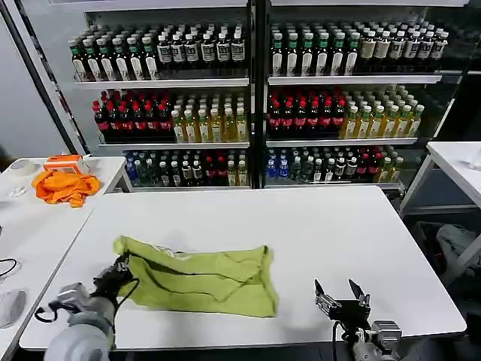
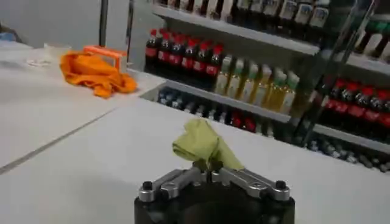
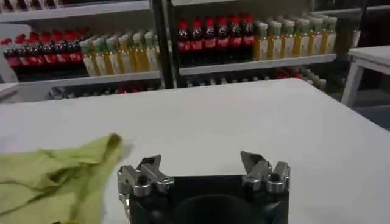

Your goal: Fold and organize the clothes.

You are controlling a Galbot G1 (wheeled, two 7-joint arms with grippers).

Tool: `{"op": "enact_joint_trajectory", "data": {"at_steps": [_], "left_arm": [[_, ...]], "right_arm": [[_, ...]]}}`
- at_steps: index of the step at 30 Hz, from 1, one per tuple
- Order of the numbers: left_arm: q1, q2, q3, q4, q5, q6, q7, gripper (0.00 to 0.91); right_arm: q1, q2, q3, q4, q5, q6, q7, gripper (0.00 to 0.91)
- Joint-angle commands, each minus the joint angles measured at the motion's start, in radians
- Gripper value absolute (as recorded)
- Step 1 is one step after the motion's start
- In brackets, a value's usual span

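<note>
We see one yellow-green T-shirt (image 1: 203,278) lying on the white table (image 1: 316,226), near its front edge, left of centre. It is partly folded into a rough rectangle, wrinkled, with dark seam lines showing. Its left end is bunched and pinched in the left gripper (image 1: 119,272), a peak of cloth rising above the closed fingers.

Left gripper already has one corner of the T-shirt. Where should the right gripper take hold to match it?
Probably the T-shirt's near right corner, approached from the robot's right along the table. That edge lies flat and free, nearest the open right gripper; the left gripper pinches the opposite end.
</note>
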Motion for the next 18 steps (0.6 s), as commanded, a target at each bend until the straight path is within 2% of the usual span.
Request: {"op": "enact_joint_trajectory", "data": {"at_steps": [1, 7, 18], "left_arm": [[0.006, -0.014, 0.030, -0.138, -0.276, 0.056, 0.042, 0.020], [-0.050, -0.094, 0.209, -0.158, -0.314, 0.062, 0.052, 0.020], [-0.173, -0.196, 0.424, 0.066, -0.215, 0.054, 0.046, 0.020]], "right_arm": [[-0.002, 0.001, 0.001, 0.001, -0.001, 0.000, 0.000, 0.907], [-0.012, 0.001, 0.008, 0.006, -0.002, 0.000, 0.000, 0.907], [-0.020, -0.016, 0.036, 0.009, 0.011, 0.000, -0.002, 0.907]]}}
